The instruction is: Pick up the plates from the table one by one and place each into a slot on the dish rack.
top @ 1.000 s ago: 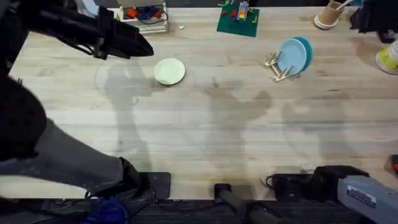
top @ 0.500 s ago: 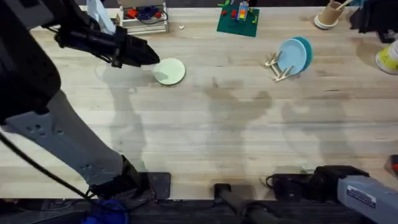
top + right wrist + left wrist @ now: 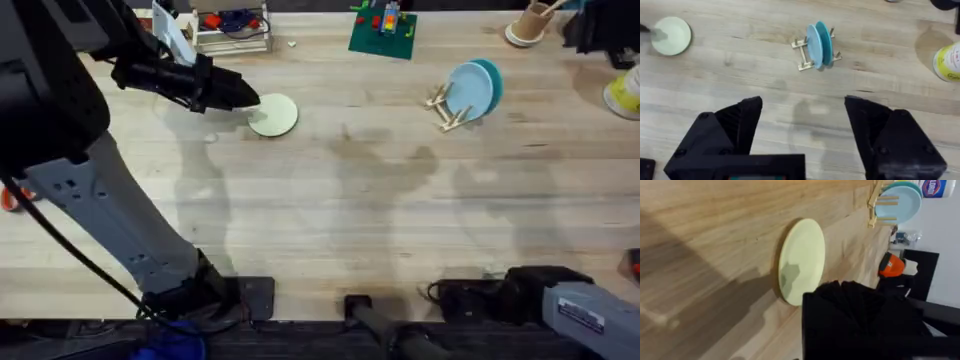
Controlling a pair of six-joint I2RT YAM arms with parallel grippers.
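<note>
left pincer point(image 3: 250, 99) at the cream plate's point(image 3: 275, 115) far-left edge

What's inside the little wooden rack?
The dish rack holds a light blue plate standing upright, and a teal plate right behind it. The blue one covers most of the teal one.

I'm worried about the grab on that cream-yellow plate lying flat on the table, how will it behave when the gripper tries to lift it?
The cream-yellow plate looks thin and rigid, so it should likely stay stiff. It lies flat on the smooth table, so it may slide before an edge lifts. Its low rim gives the left gripper little to pinch; it could slip.
</note>
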